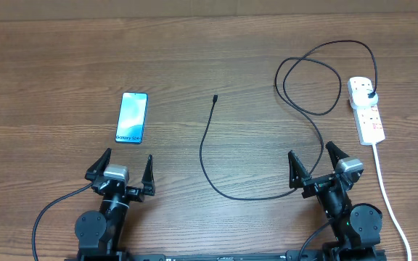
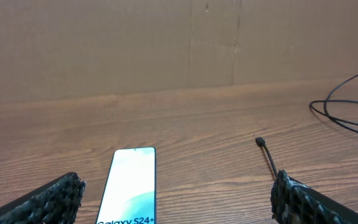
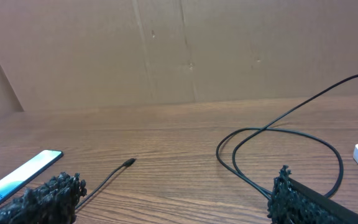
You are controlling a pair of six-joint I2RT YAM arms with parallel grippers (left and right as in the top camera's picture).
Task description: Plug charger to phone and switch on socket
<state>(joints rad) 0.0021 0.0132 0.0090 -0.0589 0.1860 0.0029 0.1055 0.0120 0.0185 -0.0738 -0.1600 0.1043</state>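
Standby: left gripper (image 1: 128,156) and right gripper (image 1: 310,150) both spread, empty | phone (image 1: 131,117) flat before left arm | charger (image 1: 202,145) tip loose mid-table, within either's reach, plug (image 1: 369,93) already in socket (image 1: 367,114) at right.

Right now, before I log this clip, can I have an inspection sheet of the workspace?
Surface: wooden table, brown grain.
Job's things: phone screen up, nothing plugged in; charger plug seated in socket; connector tip lies apart from phone; switch state too small to tell.
Clutter: nothing seen.
Claws: left claw and right claw open, empty.
Cables: charger loops beside socket; white cord runs to front edge.
Surroundings: cardboard wall behind table.
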